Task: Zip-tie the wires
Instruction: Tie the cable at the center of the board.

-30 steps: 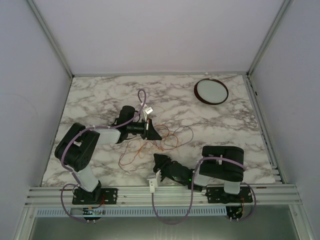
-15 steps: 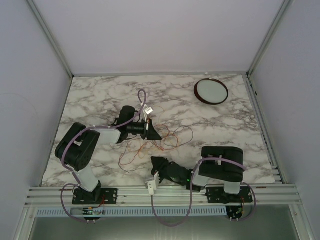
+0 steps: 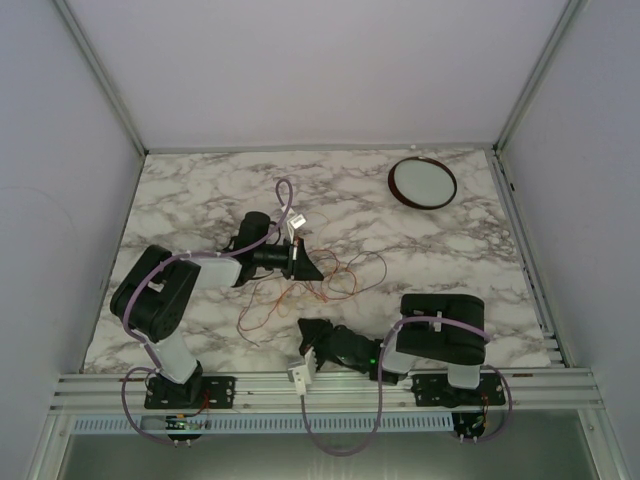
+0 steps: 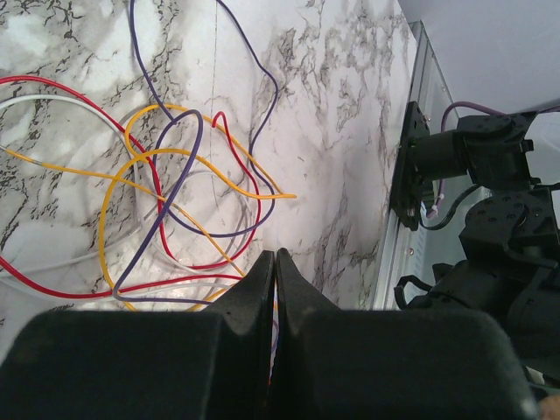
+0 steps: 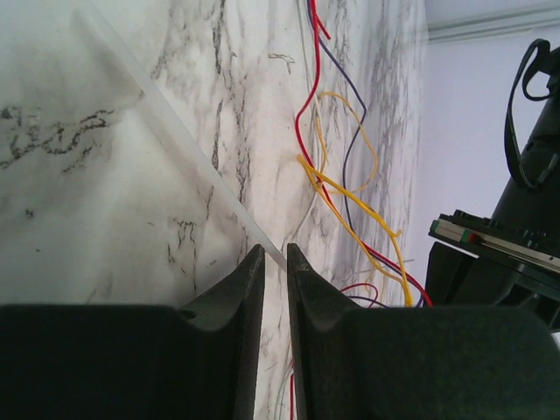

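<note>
The wires (image 3: 340, 275) lie in a loose tangle of red, orange, yellow and purple loops on the marble table (image 3: 200, 200), mid-table. My left gripper (image 3: 303, 264) sits over the tangle's middle. In the left wrist view the wires (image 4: 175, 175) spread ahead of the left gripper (image 4: 276, 254), which is shut, with strands showing in the slit between its jaws. My right gripper (image 3: 305, 328) is low near the front edge. Its jaws (image 5: 276, 249) stand a narrow gap apart around the end of a translucent white zip tie (image 5: 175, 131) lying flat, with the wires (image 5: 350, 184) beyond.
A dark-rimmed round white dish (image 3: 422, 182) sits at the back right. A metal rail (image 3: 330, 388) runs along the near table edge. White walls enclose the table on three sides. The right arm (image 4: 490, 219) shows in the left wrist view.
The right gripper has slid left and nearer to the front edge while its jaws narrowed. The left arm and the wires have not moved.
</note>
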You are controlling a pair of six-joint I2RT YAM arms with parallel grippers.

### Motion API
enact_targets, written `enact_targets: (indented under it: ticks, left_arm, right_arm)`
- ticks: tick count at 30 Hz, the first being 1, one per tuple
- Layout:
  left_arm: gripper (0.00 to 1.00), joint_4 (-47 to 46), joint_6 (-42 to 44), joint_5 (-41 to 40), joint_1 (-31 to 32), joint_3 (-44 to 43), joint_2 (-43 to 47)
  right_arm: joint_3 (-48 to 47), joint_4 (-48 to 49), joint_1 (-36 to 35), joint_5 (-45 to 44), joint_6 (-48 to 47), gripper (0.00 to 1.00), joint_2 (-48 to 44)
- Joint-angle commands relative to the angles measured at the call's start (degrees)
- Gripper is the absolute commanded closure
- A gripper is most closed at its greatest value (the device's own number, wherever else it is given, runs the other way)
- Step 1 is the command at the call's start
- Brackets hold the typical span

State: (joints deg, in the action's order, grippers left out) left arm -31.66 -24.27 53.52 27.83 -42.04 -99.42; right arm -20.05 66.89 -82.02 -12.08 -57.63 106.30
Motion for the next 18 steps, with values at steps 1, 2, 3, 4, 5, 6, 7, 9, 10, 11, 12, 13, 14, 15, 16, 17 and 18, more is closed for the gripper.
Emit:
enact_targets:
  ticks: [1, 2, 3, 4, 5, 6, 7, 9, 10, 11, 12, 13, 14, 15, 16, 17, 18]
  left_arm:
    - [1.00, -1.38, -0.05, 0.99, 0.20, -1.03, -0.95]
    - [1.00, -1.39, -0.03, 1.01, 0.20, -1.01, -0.95]
    - [1.00, -1.39, -0.06, 1.06, 0.20, -1.02, -0.99]
    - [1.00, -1.39, -0.07, 1.05, 0.20, -1.04, -0.96]
    - [1.00, -1.39, 0.00, 1.03, 0.20, -1.07, -0.96]
    - [1.00, -1.39, -0.06, 1.00, 0.20, -1.07, -0.95]
    - [1.00, -1.39, -0.02, 1.06, 0.20, -1.11, -0.95]
    - [1.00, -1.32, 0.01, 1.06, 0.18, -1.07, -0.95]
    - [1.00, -1.30, 0.06, 1.02, 0.20, -1.02, -0.95]
    - [1.00, -1.30, 0.04, 1.01, 0.20, -1.01, -0.88]
    - [1.00, -1.30, 0.03, 1.04, 0.20, -0.98, -0.87]
    - [1.00, -1.31, 0.02, 1.06, 0.20, -1.02, -0.87]
    - [1.00, -1.30, 0.08, 1.11, 0.20, -0.99, -0.87]
    - [1.00, -1.30, 0.07, 1.07, 0.20, -1.02, -0.80]
    - [1.00, -1.30, 0.10, 1.06, 0.20, -1.02, -0.76]
    - [1.00, -1.31, 0.04, 1.02, 0.20, -1.02, -0.84]
    - [1.00, -1.30, 0.02, 0.98, 0.20, -0.98, -0.86]
  right_arm:
    - [-1.72, -1.82, -0.82, 2.18, 0.88, 0.85, 0.50]
    - [-1.88, -2.21, -0.86, 2.27, 0.94, 0.85, 0.38]
    - [-1.93, -2.63, -0.95, 2.31, 1.00, 0.85, 0.32]
    - [-2.13, -2.97, -0.95, 2.43, 1.01, 0.85, 0.26]
    - [-2.27, -3.44, -1.03, 2.49, 1.05, 0.85, 0.18]
    - [-2.39, -3.77, -1.04, 2.62, 1.11, 0.85, 0.14]
    - [-2.48, -4.06, -1.04, 2.77, 1.07, 0.86, 0.08]
    - [-2.68, -4.78, -1.17, 2.91, 1.33, 0.86, -0.02]
    - [-2.78, -5.12, -1.13, 2.93, 1.40, 0.86, -0.12]
    - [-2.87, -5.44, -1.13, 2.95, 1.52, 0.87, -0.19]
    - [-2.88, -5.72, -1.17, 2.94, 1.54, 0.87, -0.28]
    - [-2.98, -5.84, -1.21, 2.94, 1.55, 0.87, -0.30]
    - [-3.05, -5.97, -1.22, 2.94, 1.41, 0.88, -0.30]
    - [-3.13, -6.07, -1.22, 2.98, 1.50, 0.88, -0.38]
    - [-3.17, -6.24, -1.28, 3.02, 1.51, 0.88, -0.38]
    - [-3.21, -6.29, -1.37, 3.02, 1.61, 0.88, -0.46]
    - [-3.23, -6.47, -1.39, 3.02, 1.67, 0.88, -0.50]
